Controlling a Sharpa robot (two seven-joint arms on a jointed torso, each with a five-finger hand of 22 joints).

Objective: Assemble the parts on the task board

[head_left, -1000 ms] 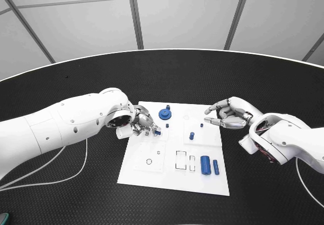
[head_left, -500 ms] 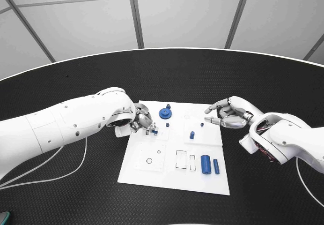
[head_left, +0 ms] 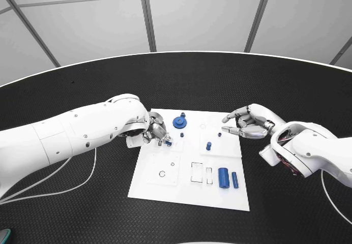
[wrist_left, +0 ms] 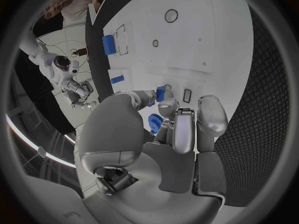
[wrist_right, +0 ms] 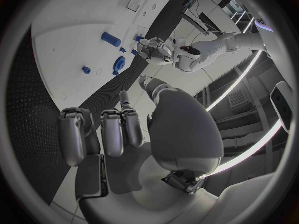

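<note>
The left robot hand (head_left: 156,133) pinches a small blue part (wrist_left: 161,93) over the board (head_left: 176,188), left of centre. It looks light, stiff and slippery; hold it at its sides. The right robot hand (head_left: 248,124) hovers empty, fingers apart.

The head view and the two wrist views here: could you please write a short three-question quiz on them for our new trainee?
1. True or false: the right hand holds a blue part.
2. Which hand has its fingers at a small blue part on the task board? A) left hand B) right hand C) neither
3. Fill in: the two blue cylinders lie side by side near the board's ____ edge, the one closest to the robot.

Key:
1. False; it hovers over the board's right rim, fingers curled, nothing in them.
2. A; whether it grips the part cannot be told.
3. near
</note>
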